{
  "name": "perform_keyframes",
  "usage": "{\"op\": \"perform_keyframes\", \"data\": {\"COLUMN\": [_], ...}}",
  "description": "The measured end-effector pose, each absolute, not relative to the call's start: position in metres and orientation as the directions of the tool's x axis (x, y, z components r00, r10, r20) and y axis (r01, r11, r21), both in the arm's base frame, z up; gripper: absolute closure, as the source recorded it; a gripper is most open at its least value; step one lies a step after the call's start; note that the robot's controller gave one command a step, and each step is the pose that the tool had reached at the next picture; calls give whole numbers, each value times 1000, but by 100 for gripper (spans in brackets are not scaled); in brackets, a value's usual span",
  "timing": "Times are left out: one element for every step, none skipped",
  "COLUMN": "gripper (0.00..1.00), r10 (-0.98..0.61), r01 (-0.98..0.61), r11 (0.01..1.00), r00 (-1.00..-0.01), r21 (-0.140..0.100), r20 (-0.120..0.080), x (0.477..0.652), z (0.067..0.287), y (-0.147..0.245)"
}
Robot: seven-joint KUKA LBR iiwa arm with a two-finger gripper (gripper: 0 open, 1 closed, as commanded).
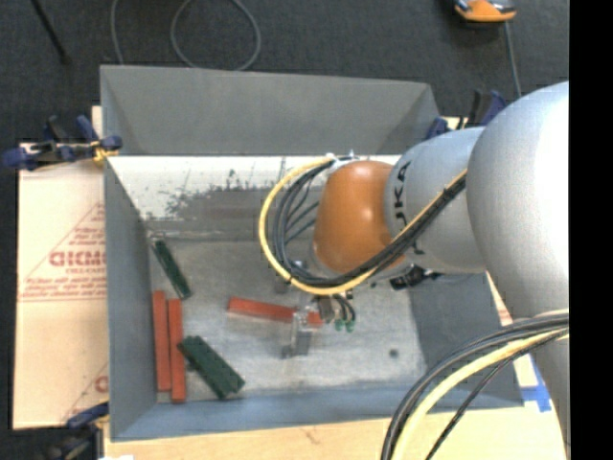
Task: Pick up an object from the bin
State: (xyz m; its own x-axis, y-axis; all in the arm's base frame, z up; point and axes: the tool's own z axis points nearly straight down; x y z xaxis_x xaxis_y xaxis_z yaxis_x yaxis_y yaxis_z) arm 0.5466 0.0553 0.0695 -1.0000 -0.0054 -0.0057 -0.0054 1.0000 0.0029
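The claw (pixel 305 332) hangs low at mid-bin, over the right end of a flat orange-red bar (pixel 259 309) (released or clenched, I cannot tell). From the left lie two long orange-red strips (pixel 165 345) by the wall, a slim dark green stick (pixel 172 268), a dark green block (pixel 213 368), then that bar. It looks stiff, light, probably plastic, and is best taken across its narrow width. The grey metal bin (pixel 129 286) has a scuffed floor, open around it.

The right end of the red bar (pixel 259 309) disappears under the gripper (pixel 305 333), so I can't see where it stops. A small green bit (pixel 345 326) just beside it is too tiny for me to name.
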Motion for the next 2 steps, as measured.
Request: {"op": "perform_keyframes", "data": {"gripper": [100, 100], "r10": [-3, -21], "r01": [-3, -21], "r11": [1000, 1000], "r00": [-1000, -1000], "r21": [1, 2], "r20": [-5, -13], "x": [546, 572], "z": [71, 196], "y": [52, 60]}}
